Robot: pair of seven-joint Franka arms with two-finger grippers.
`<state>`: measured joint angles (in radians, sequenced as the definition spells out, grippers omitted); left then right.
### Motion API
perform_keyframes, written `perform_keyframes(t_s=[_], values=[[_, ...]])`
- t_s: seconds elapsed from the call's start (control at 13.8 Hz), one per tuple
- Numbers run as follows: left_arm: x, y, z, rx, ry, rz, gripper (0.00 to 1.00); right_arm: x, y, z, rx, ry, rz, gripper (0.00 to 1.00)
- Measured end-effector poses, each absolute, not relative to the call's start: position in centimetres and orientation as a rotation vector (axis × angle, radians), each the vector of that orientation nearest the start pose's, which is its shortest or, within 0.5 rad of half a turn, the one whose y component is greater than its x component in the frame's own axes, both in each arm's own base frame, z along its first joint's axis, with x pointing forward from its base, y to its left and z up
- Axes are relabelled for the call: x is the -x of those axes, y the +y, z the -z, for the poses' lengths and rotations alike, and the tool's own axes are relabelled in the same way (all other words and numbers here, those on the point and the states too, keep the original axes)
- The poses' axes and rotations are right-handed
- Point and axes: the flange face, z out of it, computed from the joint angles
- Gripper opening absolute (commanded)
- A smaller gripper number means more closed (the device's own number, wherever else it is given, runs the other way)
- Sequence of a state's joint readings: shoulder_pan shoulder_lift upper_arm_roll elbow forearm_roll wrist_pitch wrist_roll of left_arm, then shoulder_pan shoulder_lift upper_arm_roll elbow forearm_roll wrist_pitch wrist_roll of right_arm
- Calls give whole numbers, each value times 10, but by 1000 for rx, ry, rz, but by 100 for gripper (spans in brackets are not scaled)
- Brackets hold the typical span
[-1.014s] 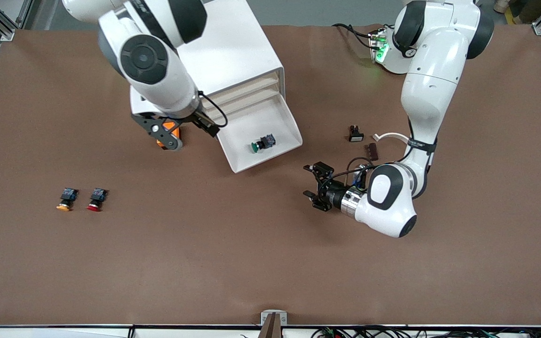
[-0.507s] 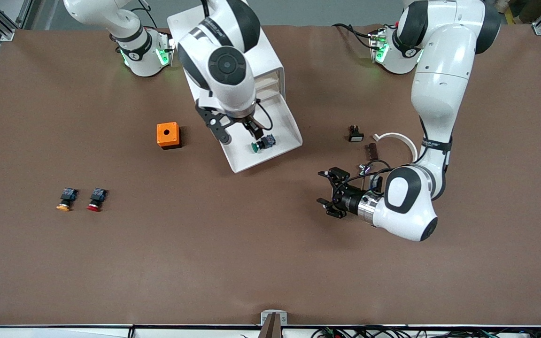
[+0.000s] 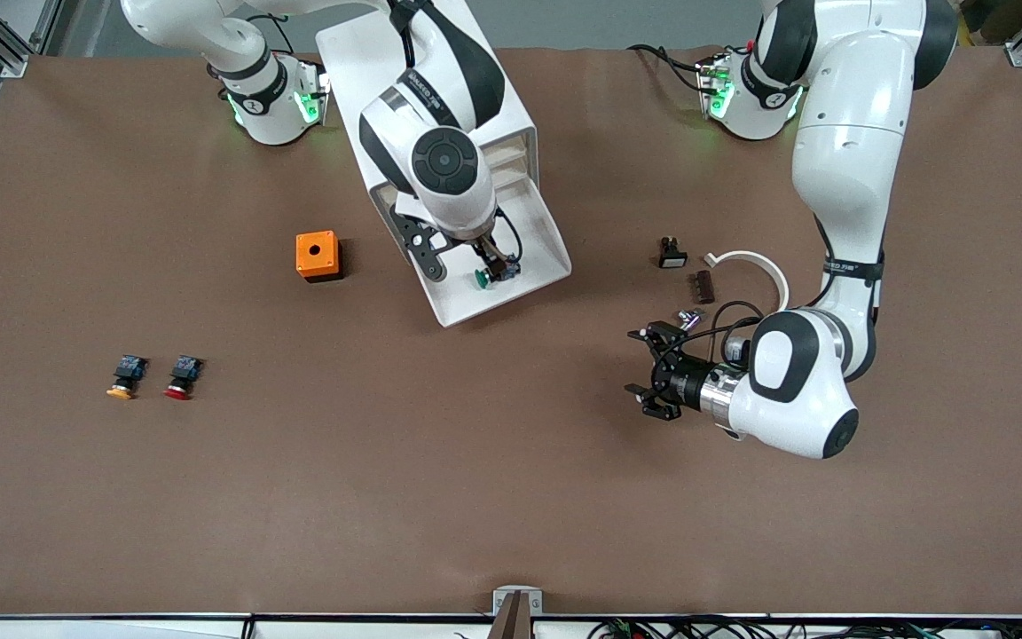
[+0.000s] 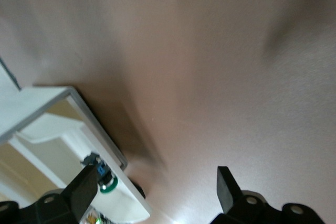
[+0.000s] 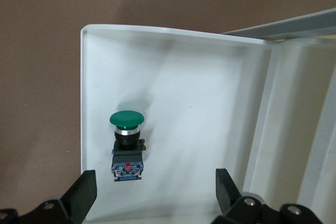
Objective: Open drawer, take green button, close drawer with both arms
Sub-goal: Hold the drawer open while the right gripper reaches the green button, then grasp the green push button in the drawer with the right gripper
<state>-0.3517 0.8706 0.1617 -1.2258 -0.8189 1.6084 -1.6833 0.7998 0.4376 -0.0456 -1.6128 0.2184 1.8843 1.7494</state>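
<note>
Change since the earlier frames: the right arm's black two-finger gripper (image 3: 495,264) had swung from beside the small orange box with a hole in its top (image 3: 317,256) to a position over the pulled-out drawer; the left arm's black two-finger gripper (image 3: 650,373) had drawn away from the drawer toward the left arm's end of the table.

Items, from the right arm's end of the table to the left arm's end:

- Yellow-capped push button (image 3: 123,376) and red-capped push button (image 3: 181,376), side by side on the brown table (image 3: 387,497), well apart from the cabinet. Untouched.
- Orange box, near the cabinet.
- Boxy white cabinet (image 3: 404,71); its lowest shallow white tray drawer (image 3: 539,222) stood pulled out.
- Green-capped push button with black-blue body (image 5: 126,142), lying on its side in that drawer. The right gripper hung directly over it, fingers (image 5: 84,195) spread wide either side, not touching it.
- Small black parts (image 3: 672,253) and a white curved strip (image 3: 764,264), nearer the left arm.
- Left gripper, fingers spread, holding nothing, well above bare table; this arm was still drawing back.

Status, as judged: opening done; button not yet gripped or lifted; drawer closing remained.
</note>
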Motion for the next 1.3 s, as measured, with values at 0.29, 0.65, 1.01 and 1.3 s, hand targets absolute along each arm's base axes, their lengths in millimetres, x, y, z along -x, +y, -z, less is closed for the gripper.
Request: perform_keyframes(t_s=[0.29,0.65,1.01,1.3], values=[[-677,-228,-258,-2066,2059,1088,100,-472,466,-337,2729,1708,-347,100],[-680,-219,-262,-2141,1950,1047,100,-477,467,-321,2698,1750,-331,100],[-681,-219,-264,-2175,1889,1037,100,-480,472,-303,2644,1821,-308,100],[-681,-219,-264,-2208,1828,1028,100,-474,477,-289,2676,1815,-305,100]])
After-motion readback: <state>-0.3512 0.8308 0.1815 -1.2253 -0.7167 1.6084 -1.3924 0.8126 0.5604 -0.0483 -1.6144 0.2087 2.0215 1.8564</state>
